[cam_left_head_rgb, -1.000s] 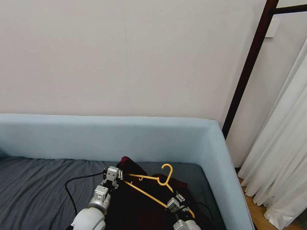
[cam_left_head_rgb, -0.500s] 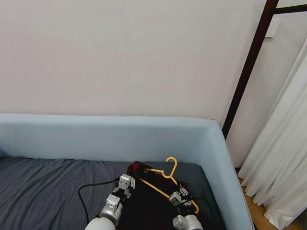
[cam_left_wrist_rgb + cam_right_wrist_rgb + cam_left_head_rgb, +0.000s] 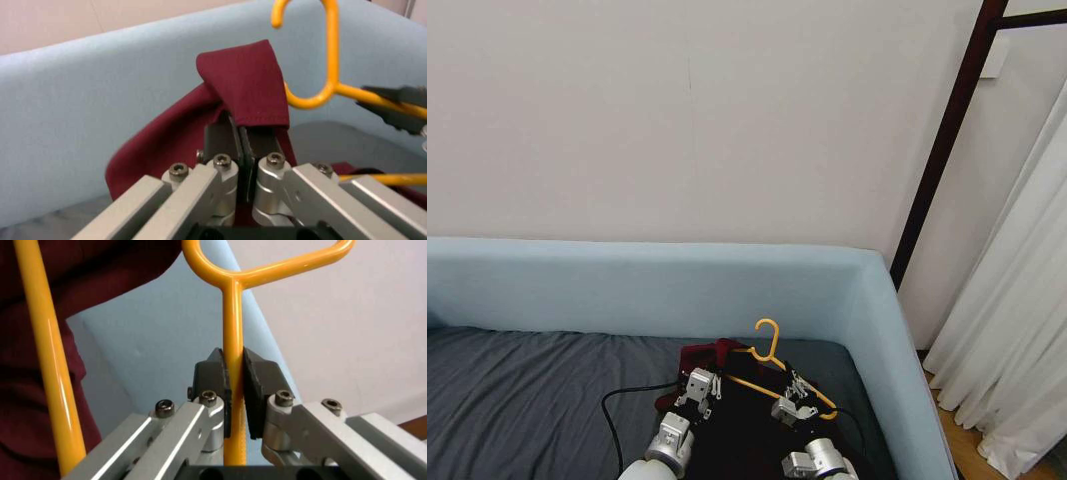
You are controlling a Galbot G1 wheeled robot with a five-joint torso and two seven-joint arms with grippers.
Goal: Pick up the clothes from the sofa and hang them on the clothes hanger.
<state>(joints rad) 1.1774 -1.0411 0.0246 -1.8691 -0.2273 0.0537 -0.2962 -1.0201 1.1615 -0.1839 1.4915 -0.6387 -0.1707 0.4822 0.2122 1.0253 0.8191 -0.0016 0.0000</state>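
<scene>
Over the sofa [image 3: 727,285] seat, the garment [image 3: 712,352] is pinched in the fully closed left gripper [image 3: 699,387] and has been carried rightward to the hanger [image 3: 767,345], whose bar is clamped by the right gripper [image 3: 792,408]. Threading is judged underway; hanging on the rack [image 3: 942,140] remains.
</scene>
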